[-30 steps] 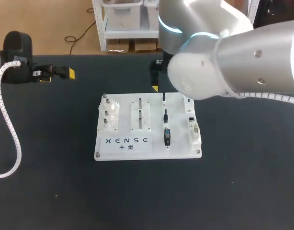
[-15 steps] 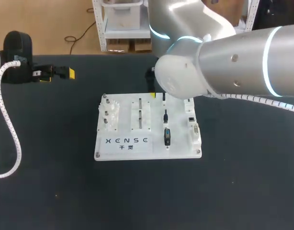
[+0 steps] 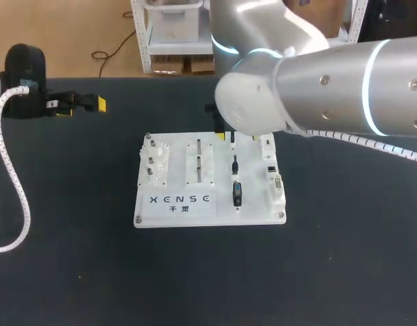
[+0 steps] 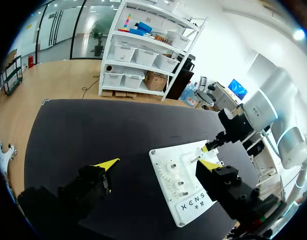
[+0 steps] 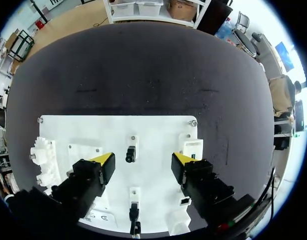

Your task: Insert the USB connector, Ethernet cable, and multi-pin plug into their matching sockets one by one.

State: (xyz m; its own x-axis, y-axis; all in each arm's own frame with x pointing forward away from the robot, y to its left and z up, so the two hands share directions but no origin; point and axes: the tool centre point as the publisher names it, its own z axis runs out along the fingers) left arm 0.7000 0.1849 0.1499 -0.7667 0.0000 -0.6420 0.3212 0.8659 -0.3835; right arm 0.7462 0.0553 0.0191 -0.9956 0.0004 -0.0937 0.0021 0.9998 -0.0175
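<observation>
The white board (image 3: 174,210) lies mid-table with three black plugs standing in a column. The far plug (image 3: 232,140) (image 5: 129,154) sits between the fingers of my right gripper (image 3: 226,136) (image 5: 142,160), which is open with a gap on each side. In front of it along the column are the middle plug (image 3: 234,164) (image 5: 134,212) and the blue-faced multi-pin plug (image 3: 237,193). White socket blocks (image 3: 273,178) (image 5: 192,148) line the board's right edge. My left gripper (image 3: 92,103) (image 4: 158,164) hangs open and empty over the far left of the table, well away from the board (image 4: 186,190).
White gears on pegs (image 3: 154,166) (image 5: 41,150) and a plate with upright metal pegs fill the board's left half. A coiled white cable (image 3: 18,197) hangs from my left arm. My right arm's bulk covers the table's far right.
My right arm has lowered its gripper over the board's far plug. The left arm has kept still.
</observation>
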